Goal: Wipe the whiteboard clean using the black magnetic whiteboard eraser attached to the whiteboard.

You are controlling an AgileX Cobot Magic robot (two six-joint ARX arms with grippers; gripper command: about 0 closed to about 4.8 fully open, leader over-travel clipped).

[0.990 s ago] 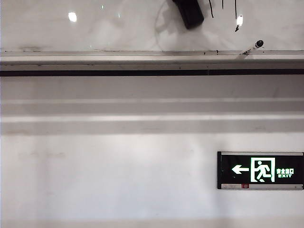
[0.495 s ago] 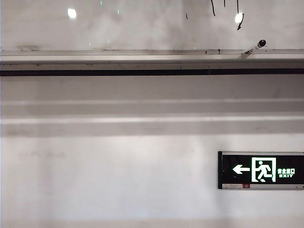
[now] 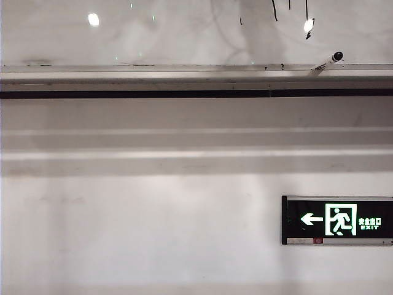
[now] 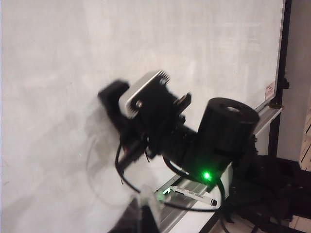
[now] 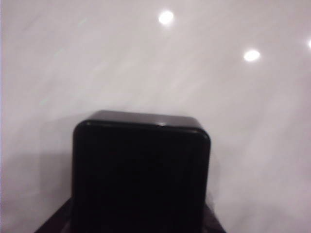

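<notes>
Hiding right hand (image 4: pixel 116 104): close, dark eraser (image 5: pixel 141 174)

One whiteboard (image 3: pixel 184 37), one eraser (image 5: pixel 141 174) (one marker (image 3: pixel 326 61))

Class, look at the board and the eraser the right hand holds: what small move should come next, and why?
Probably sweep the eraser, held in the right hand against the whiteboard, toward the black marker strokes; they remain unwiped near the marker.

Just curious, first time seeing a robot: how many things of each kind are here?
Whiteboard: 1
Eraser: 1
Marker: 1
Exit sign: 1
Grippers: 2, right gripper holding the eraser on the board, left gripper shut near the tray rail
Total: 6
</notes>
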